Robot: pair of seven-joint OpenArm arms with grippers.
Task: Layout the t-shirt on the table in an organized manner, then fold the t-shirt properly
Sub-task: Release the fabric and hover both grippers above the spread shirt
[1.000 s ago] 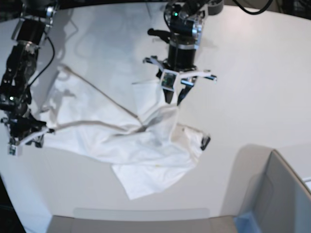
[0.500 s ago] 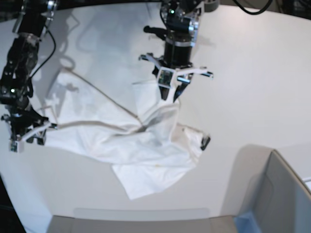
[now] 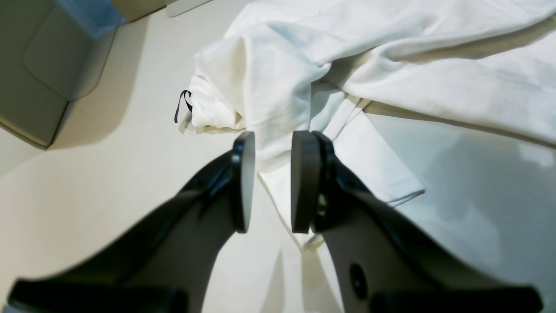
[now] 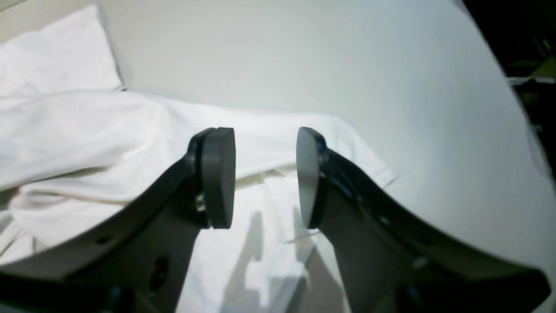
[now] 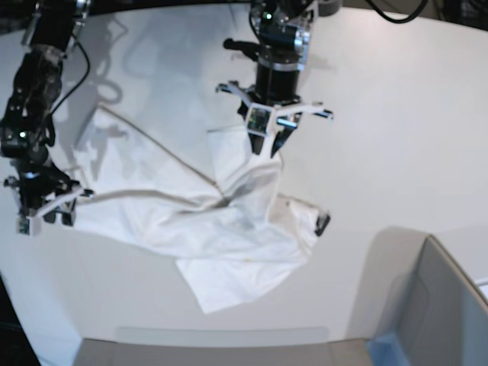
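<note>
The white t-shirt point(image 5: 198, 229) lies crumpled on the white table point(image 5: 396, 137), with a raised fold running across it. Its print is hidden. Its black tag point(image 5: 322, 223) sticks out at the right edge and shows in the left wrist view point(image 3: 182, 102). My left gripper point(image 5: 267, 149) hangs high over the shirt's far edge beside a flat sleeve. Its pads point(image 3: 304, 180) stand a little apart over the cloth point(image 3: 391, 78). My right gripper point(image 5: 49, 210) is at the shirt's left end, pads point(image 4: 217, 174) apart above the hem point(image 4: 87, 126).
A grey bin-like box point(image 5: 442, 305) stands at the front right, and also shows in the left wrist view point(image 3: 47, 65). The table's curved edge point(image 4: 512, 108) runs close to the right arm. Bare tabletop lies right of the shirt.
My left gripper has drifted a little toward the far side of the table. My right gripper has shifted slightly up and right. The shirt has hardly moved.
</note>
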